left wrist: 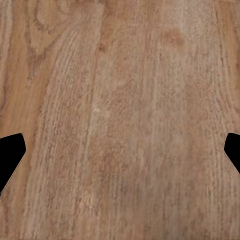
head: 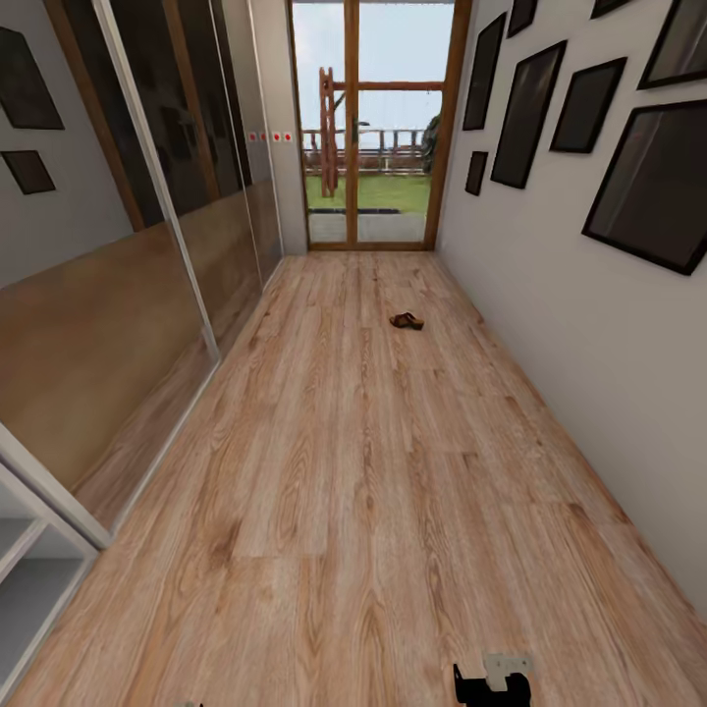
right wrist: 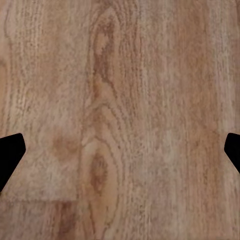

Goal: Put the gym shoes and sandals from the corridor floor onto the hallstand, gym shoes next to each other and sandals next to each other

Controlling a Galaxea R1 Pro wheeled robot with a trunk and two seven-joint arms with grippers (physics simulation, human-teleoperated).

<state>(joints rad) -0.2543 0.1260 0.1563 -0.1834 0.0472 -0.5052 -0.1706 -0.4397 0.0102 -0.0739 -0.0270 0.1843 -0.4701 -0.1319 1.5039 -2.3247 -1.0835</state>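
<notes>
One brown sandal (head: 406,321) lies alone on the corridor floor (head: 363,491), far ahead and right of centre in the head view. A white corner of the hallstand (head: 29,550) with its low shelves shows at the lower left edge. The gym shoes and the other sandal are out of view. My left gripper (left wrist: 120,155) hangs open over bare planks, its black fingertips (left wrist: 10,152) far apart. The right gripper (right wrist: 120,155) is likewise open above the wood, fingertips (right wrist: 10,152) spread, nothing between them. Part of the right arm (head: 494,679) peeks in at the head view's bottom edge.
Mirrored sliding wardrobe doors (head: 147,245) line the left wall. The right wall (head: 589,324) carries several dark picture frames (head: 653,182). A glazed wooden door (head: 371,128) closes the corridor's far end, with garden beyond.
</notes>
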